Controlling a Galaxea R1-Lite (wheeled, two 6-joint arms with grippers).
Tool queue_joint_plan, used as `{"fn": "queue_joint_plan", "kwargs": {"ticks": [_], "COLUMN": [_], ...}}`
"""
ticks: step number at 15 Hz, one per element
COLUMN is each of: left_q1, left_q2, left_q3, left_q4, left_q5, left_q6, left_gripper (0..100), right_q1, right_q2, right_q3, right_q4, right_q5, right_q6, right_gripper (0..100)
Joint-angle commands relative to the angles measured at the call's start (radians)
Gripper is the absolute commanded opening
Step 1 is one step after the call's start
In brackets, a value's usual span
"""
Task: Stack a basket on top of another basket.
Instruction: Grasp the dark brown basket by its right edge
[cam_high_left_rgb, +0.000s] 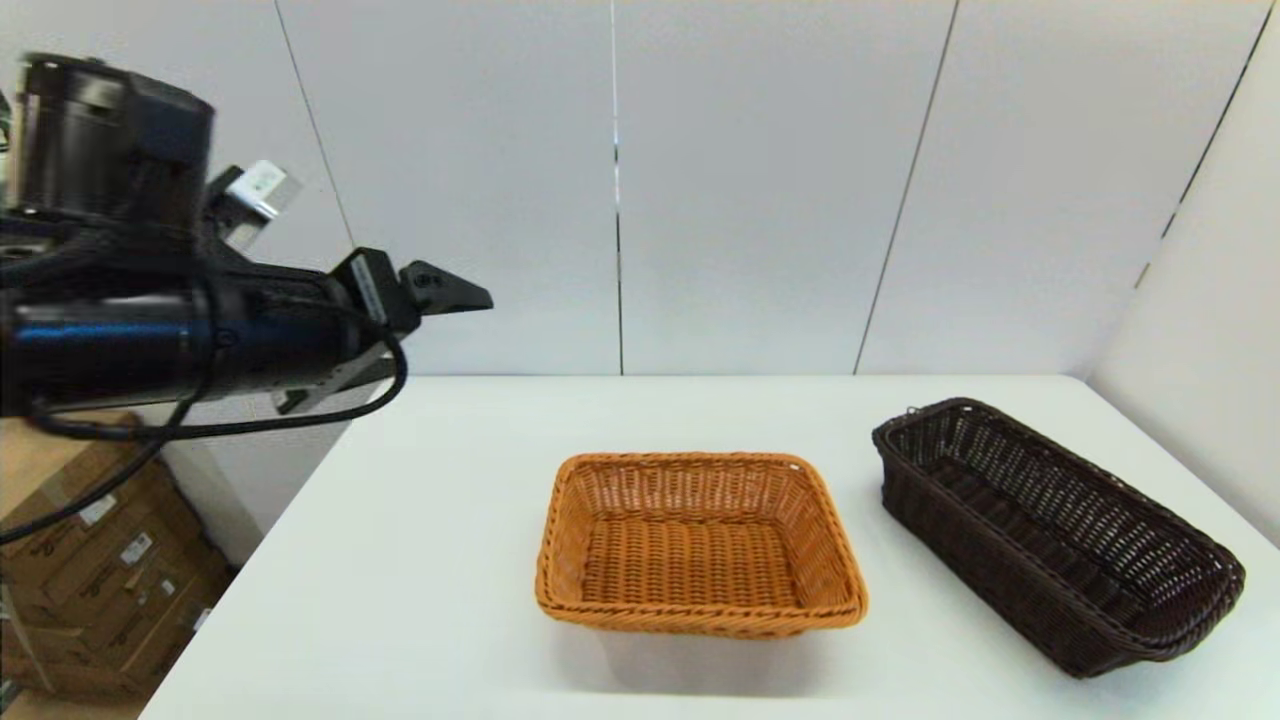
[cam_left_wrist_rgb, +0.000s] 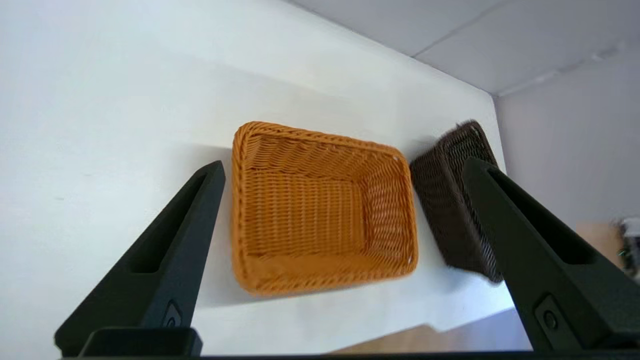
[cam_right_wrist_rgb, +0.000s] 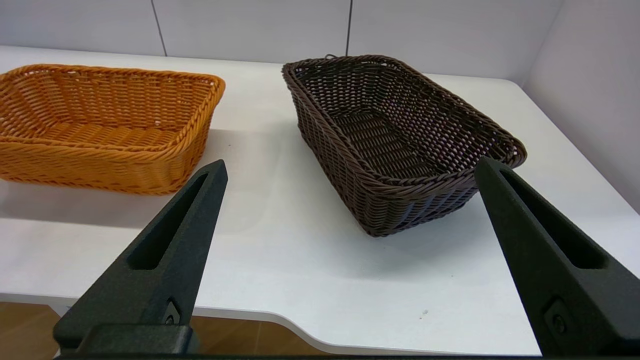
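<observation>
The dark brown basket (cam_high_left_rgb: 990, 570) lies empty at the table's right side, angled toward the far corner. The orange-tan basket (cam_high_left_rgb: 700, 610) rests empty at the table's middle, a gap of bare table between the two. My left gripper (cam_high_left_rgb: 450, 293) hangs high over the table's left part, well away from both. In the left wrist view it (cam_left_wrist_rgb: 344, 164) is open, looking down on the orange-tan basket (cam_left_wrist_rgb: 300, 215) and the dark one (cam_left_wrist_rgb: 445, 210). My right gripper (cam_right_wrist_rgb: 351, 161) is open and empty, off the table's front edge, short of the dark basket (cam_right_wrist_rgb: 340, 155); the orange-tan basket (cam_right_wrist_rgb: 100, 160) is beside it.
The white table (cam_high_left_rgb: 420, 560) ends at a wall of grey panels behind and a side wall close on the right. Cardboard boxes (cam_high_left_rgb: 90, 580) are stacked on the floor off the table's left edge. The right arm does not show in the head view.
</observation>
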Motion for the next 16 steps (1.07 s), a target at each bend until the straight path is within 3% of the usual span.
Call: {"fn": "queue_joint_plan", "kwargs": {"ticks": [1,5,10,16], "left_q1": [-0.011,-0.002,0.377,0.38], "left_q2": [-0.331,-0.473,-0.763,-1.072], "left_q3": [0.25,0.395,0.611,0.781], "left_q4": [0.001,0.006,0.052,0.05], "left_q5": [0.087,0.121,-0.022,-0.024], "left_q6": [0.118,0.15,0.262,0.304], "left_gripper": [100,100,100,100], "right_q1": [0.0,0.001,0.0,0.001], "right_q2": [0.001,0.001,0.001,0.001], "right_q3": [0.0,0.0,0.0,0.0], "right_q4": [0.0,0.0,0.0,0.0], "right_q5": [0.001,0.001,0.001,0.001], "right_q6": [-0.001,-0.001,-0.001,-0.001], "right_gripper": [100,100,100,100]}}
